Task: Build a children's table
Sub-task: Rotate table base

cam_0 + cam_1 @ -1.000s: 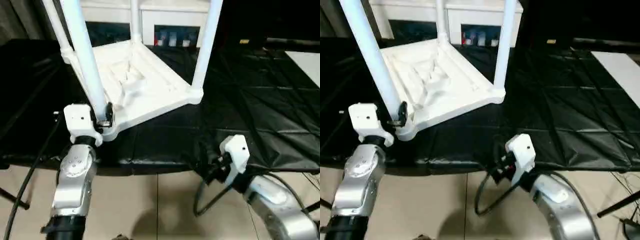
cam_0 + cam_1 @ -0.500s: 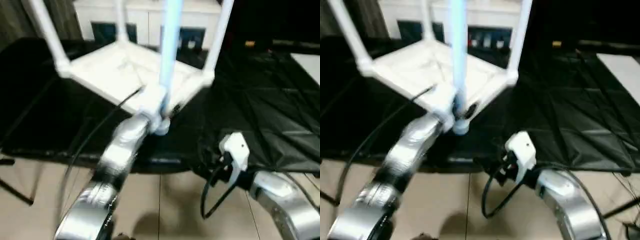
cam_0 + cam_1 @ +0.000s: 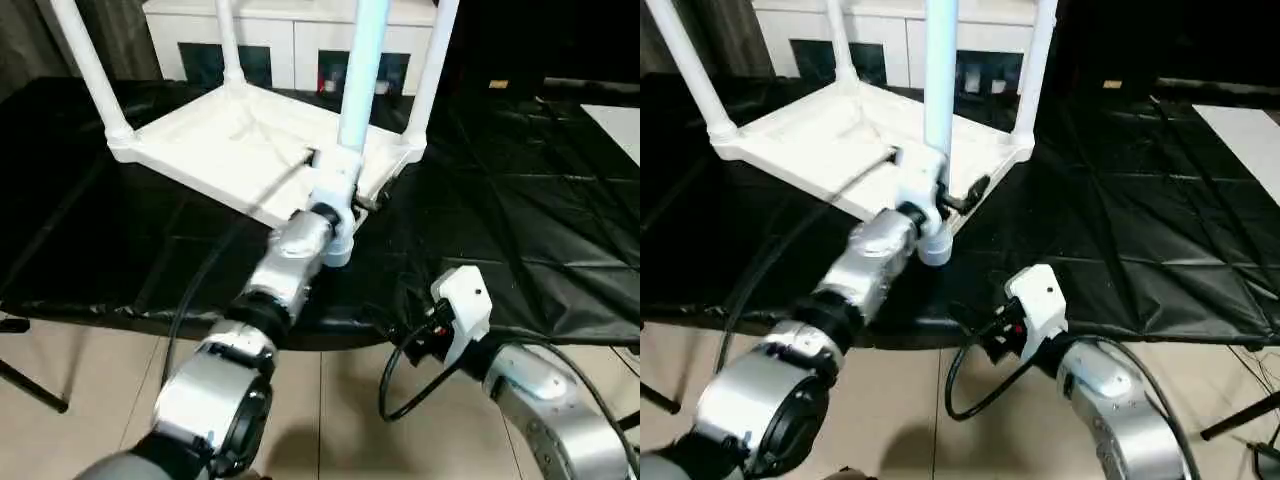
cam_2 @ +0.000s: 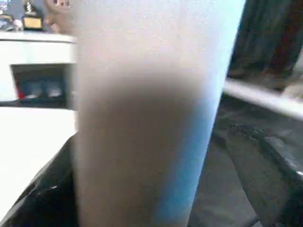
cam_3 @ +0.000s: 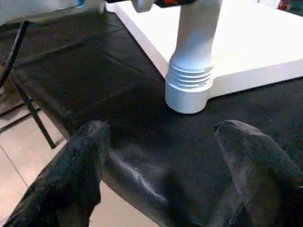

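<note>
The white tabletop [image 3: 210,150] lies upside down on the black-covered table [image 3: 520,220], with four white legs standing in its corner sockets. My left gripper [image 3: 340,195] is shut on the nearest leg [image 3: 362,70] just above its socket; that leg looms close in the left wrist view [image 4: 147,118]. Other legs rise at the left [image 3: 90,65], the back [image 3: 228,40] and the right [image 3: 432,70]. My right gripper [image 5: 161,130] hangs open above the table's front edge, its fingers [image 5: 90,142] empty, facing the held leg's ribbed base [image 5: 189,90].
A white cabinet [image 3: 290,30] with dark glass doors stands behind the table. A white sheet [image 3: 620,125] lies at the far right. A black stand leg [image 3: 30,385] crosses the tiled floor at the left. Cables trail from both wrists.
My left arm has swung from the left to the centre with the leg in its grip, and the upturned table has turned and slid with it. The right gripper has barely moved.
</note>
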Robot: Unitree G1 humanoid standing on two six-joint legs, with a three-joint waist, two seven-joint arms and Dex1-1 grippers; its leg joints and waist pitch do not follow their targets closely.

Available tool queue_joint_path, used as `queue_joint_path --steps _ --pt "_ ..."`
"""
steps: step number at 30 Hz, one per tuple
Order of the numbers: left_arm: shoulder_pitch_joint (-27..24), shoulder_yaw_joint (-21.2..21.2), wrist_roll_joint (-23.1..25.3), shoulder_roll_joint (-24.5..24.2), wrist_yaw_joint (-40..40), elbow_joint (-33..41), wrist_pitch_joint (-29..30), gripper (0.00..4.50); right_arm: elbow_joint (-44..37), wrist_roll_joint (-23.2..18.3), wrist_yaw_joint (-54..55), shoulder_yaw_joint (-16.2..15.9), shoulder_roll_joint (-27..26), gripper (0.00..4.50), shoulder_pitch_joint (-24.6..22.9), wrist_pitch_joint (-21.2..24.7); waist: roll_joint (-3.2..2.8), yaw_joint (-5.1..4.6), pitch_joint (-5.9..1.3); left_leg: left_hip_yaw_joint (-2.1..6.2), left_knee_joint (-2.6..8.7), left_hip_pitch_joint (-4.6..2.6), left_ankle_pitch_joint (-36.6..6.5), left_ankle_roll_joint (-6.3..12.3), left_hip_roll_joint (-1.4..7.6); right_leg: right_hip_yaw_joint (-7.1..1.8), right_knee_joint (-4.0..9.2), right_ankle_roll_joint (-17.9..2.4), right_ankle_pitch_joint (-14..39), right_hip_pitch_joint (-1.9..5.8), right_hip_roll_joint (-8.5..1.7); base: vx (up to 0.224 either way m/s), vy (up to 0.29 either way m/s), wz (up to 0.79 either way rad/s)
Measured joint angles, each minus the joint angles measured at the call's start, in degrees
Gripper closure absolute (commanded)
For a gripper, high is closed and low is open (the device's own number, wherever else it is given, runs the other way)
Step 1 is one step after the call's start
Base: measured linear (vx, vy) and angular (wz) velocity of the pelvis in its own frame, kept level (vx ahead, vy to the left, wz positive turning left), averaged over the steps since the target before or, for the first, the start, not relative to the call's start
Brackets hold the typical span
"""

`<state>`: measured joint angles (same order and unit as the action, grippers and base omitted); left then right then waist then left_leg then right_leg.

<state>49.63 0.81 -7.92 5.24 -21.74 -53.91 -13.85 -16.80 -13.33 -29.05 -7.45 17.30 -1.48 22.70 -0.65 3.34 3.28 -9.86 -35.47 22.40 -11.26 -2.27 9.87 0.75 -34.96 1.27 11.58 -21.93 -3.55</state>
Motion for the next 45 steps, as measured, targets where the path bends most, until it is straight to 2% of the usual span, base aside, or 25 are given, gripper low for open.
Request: queue_joint_path --steps 2,4,9,12,17,21,23,24,25,27,28,29,30,32,34,36,37,38,39,40,41,42,43,44,45 --pt "-3.1 0.2 -1.5 -0.5 -3.0 3.8 -1.1 0.14 0.0 0.0 0.5 0.0 -0.4 0.62 -0.1 -0.7 0.00 0.01 0.00 -0.01 0.01 0.00 0.0 0.00 0.00 0.00 0.00 0.0 0.0 0.00 0.00 0.000 0.000 0.00" --pt "-10.0 0.8 -3.7 -1.8 -6.3 12.3 -0.9 0.14 -0.2 0.0 1.4 0.2 -1.1 0.62 -0.1 -1.1 0.00 -0.07 0.00 -0.05 0.04 -0.04 0.0 0.00 0.02 -0.01 0.02 0.0 0.0 0.01 0.00 0.000 0.000 0.00" --pt "-22.3 2.9 -5.5 -4.5 -9.2 25.9 5.4 0.14 -0.7 0.0 4.0 1.1 -2.7 0.62 -0.7 -1.8 0.06 -0.09 0.03 -0.14 0.12 -0.01 0.0 -0.01 0.06 -0.01 0.02 -0.1 0.1 -0.04 -0.01 0.000 0.000 0.00" --pt "-28.0 3.1 -4.8 -5.5 -7.9 33.5 5.8 0.14 -1.4 0.0 5.1 1.6 -3.6 0.62 -0.8 -1.9 0.14 -0.32 0.08 -0.19 0.16 -0.07 0.0 -0.02 0.06 -0.02 0.02 0.0 0.1 -0.02 -0.03 0.000 0.000 0.00" --pt "-39.0 -0.7 -1.8 -8.3 -0.6 48.6 7.3 0.14 -2.0 1.5 9.9 2.7 -5.4 0.62 -0.9 -2.0 0.51 -1.66 0.15 -0.20 0.59 -0.23 0.0 -0.05 0.04 -0.02 0.03 0.4 0.3 -0.09 -0.02 0.000 0.000 0.00" --pt "-43.7 -3.0 0.1 -9.6 1.9 53.0 8.7 0.14 -0.9 2.2 13.4 4.8 -7.6 0.62 -1.1 -2.6 0.89 -1.53 0.29 -0.19 1.01 -0.62 0.1 -0.25 0.02 0.04 0.12 0.7 0.6 -0.04 0.03 0.000 0.000 0.00" --pt "-44.7 -3.8 1.9 -9.0 5.1 53.1 9.1 0.14 0.2 2.2 14.4 5.2 -8.4 0.62 -1.0 -3.0 0.97 -1.57 0.67 -0.15 1.26 -1.86 -0.4 -0.58 0.05 0.32 0.58 0.8 1.2 0.78 0.09 0.000 0.000 0.00" --pt "-44.6 -4.0 2.2 -8.7 6.1 53.1 9.2 0.14 0.2 2.2 14.5 5.2 -8.4 0.62 -0.9 -3.1 0.99 -1.69 0.95 -0.01 1.28 -2.46 -0.8 -0.65 0.12 0.67 1.04 0.8 1.3 1.49 0.09 0.000 0.000 0.00" --pt "-44.4 -4.3 2.7 -8.5 7.3 53.2 9.9 0.14 0.3 2.3 14.5 5.1 -8.3 0.62 -0.6 -3.1 0.80 -2.20 1.28 0.37 1.29 -3.21 -1.0 -0.75 0.36 1.72 1.76 0.6 1.9 2.51 0.03 0.000 0.000 0.00" --pt "-44.4 -4.4 3.4 -8.3 9.1 53.7 11.2 0.14 0.3 2.3 14.2 4.8 -8.3 0.62 0.0 -3.1 0.63 -3.57 1.58 0.94 1.38 -4.27 -1.5 -1.04 0.69 3.24 2.30 0.3 3.1 3.83 -0.11 0.061 0.032 -0.23" --pt "-44.4 -4.3 3.8 -8.3 9.9 54.4 11.7 0.14 0.3 2.2 14.2 4.7 -8.3 0.62 0.1 -3.1 0.83 -4.54 1.64 1.05 1.47 -4.69 -1.9 -1.22 0.66 3.56 2.15 0.0 3.4 4.22 -0.63 0.061 0.037 -0.23" --pt "-44.4 -4.4 4.0 -8.2 10.6 55.2 12.2 0.14 0.4 2.2 14.2 4.7 -8.3 0.62 0.1 -3.1 1.38 -5.00 1.56 1.04 1.47 -5.01 -2.2 -1.38 0.44 3.61 1.97 0.0 3.4 4.23 -0.94 0.077 0.010 -0.19" --pt "-44.5 -4.3 4.3 -7.9 11.3 56.0 12.8 0.14 0.9 2.3 14.1 4.8 -8.2 0.62 0.2 -3.1 1.66 -5.54 1.40 1.03 1.47 -5.27 -2.7 -1.54 0.33 3.41 1.99 0.0 3.4 4.59 -0.93 0.094 -0.013 -0.17" --pt "-44.7 -4.0 4.5 -6.9 12.3 57.1 13.3 0.14 1.9 2.6 14.1 4.9 -8.0 0.62 0.3 -3.2 1.53 -5.88 1.16 1.10 1.39 -5.24 -3.2 -1.49 0.04 3.05 2.16 0.0 3.4 5.00 -0.81 0.099 -0.007 -0.14" --pt "-44.9 -3.1 5.0 -6.4 12.7 57.8 13.4 0.14 2.7 2.9 14.2 5.1 -8.0 0.62 0.3 -3.2 1.45 -5.09 0.74 1.27 0.92 -4.94 -3.6 -0.51 -0.04 2.89 2.21 0.2 3.3 5.09 -0.65 0.132 0.002 0.00" --pt "-45.6 -3.7 5.8 -6.8 13.9 57.9 13.3 0.14 3.0 3.0 14.1 4.7 -8.1 0.62 0.8 -3.3 1.43 -4.37 0.21 1.47 1.15 -4.97 -4.3 -0.65 -0.13 2.76 2.75 0.0 3.2 5.42 -0.36 0.199 -0.013 0.13" --pt "-45.9 -4.4 6.3 -7.1 14.6 58.0 13.3 0.14 3.2 3.0 14.0 4.2 -8.2 0.62 1.3 -3.4 1.41 -4.46 -0.01 1.86 1.41 -5.60 -4.6 -0.61 -0.12 2.91 2.72 -0.5 3.6 5.29 -0.18 0.233 -0.015 0.16" --pt "-46.9 -5.7 6.6 -7.4 15.8 58.5 13.3 0.14 3.5 3.0 13.6 3.1 -8.4 0.62 2.3 -3.6 1.69 -4.77 -0.25 2.33 1.72 -6.23 -5.2 -0.48 -0.60 3.08 0.51 -2.7 4.9 4.48 -0.37 0.275 -0.038 0.08" --pt "-47.4 -6.9 6.9 -8.2 16.6 58.8 13.3 0.14 3.5 3.0 13.4 2.3 -8.5 0.62 2.8 -4.2 2.14 -5.02 -0.53 3.05 1.65 -6.76 -5.9 -0.48 -1.29 3.06 -2.76 -3.1 5.1 2.91 -0.96 0.233 -0.084 -0.11" --pt "-47.7 -7.8 7.2 -8.4 17.5 59.1 13.3 0.14 3.5 3.0 13.2 2.1 -8.6 0.62 2.8 -4.6 2.67 -5.15 -0.84 3.83 1.57 -7.45 -6.7 -0.31 -1.99 2.91 -5.33 -2.3 5.4 1.17 -1.23 0.233 -0.084 -0.11" --pt "-47.7 -8.1 7.7 -8.5 18.0 59.7 13.1 0.14 3.5 3.1 13.0 2.2 -8.4 0.62 2.6 -4.8 3.81 -5.39 -1.35 4.39 1.25 -8.32 -7.8 -0.22 -3.25 2.55 -5.17 -2.1 5.4 -0.22 -1.65 0.188 -0.104 -0.21" --pt "-47.1 -7.7 7.8 -8.1 18.2 60.2 12.9 0.14 3.6 3.1 12.9 2.7 -8.0 0.62 2.0 -5.4 4.73 -5.48 -1.35 4.27 -0.58 -8.08 -9.2 2.27 -4.26 0.79 -4.59 -0.4 5.3 0.34 -1.51 0.163 -0.049 0.10" --pt "-47.0 -5.9 7.9 -6.3 18.2 60.7 12.9 0.14 4.6 3.3 13.0 3.9 -7.2 0.62 0.7 -5.5 4.59 -4.56 -1.23 4.32 -5.21 -7.38 -10.2 6.60 -4.18 -0.81 -4.59 -1.0 6.8 2.14 -0.57 0.163 -0.049 0.10" --pt "-47.9 -4.6 8.0 -6.0 18.2 61.9 12.9 0.14 5.6 3.6 13.3 5.0 -7.1 0.62 0.7 -5.7 4.33 -3.81 -1.14 4.65 -9.44 -5.33 -10.1 6.74 -4.38 -1.49 -3.59 -1.1 6.9 3.49 -0.05 0.183 0.012 0.23" --pt "-49.2 -4.4 8.1 -6.2 18.1 63.3 13.0 0.14 6.2 3.8 14.0 5.9 -7.8 0.62 0.7 -6.7 4.08 -3.06 -1.14 4.69 -11.35 -3.34 -9.8 6.21 -4.83 -1.60 -2.27 -1.1 6.9 4.91 0.21 0.204 0.016 -0.03"
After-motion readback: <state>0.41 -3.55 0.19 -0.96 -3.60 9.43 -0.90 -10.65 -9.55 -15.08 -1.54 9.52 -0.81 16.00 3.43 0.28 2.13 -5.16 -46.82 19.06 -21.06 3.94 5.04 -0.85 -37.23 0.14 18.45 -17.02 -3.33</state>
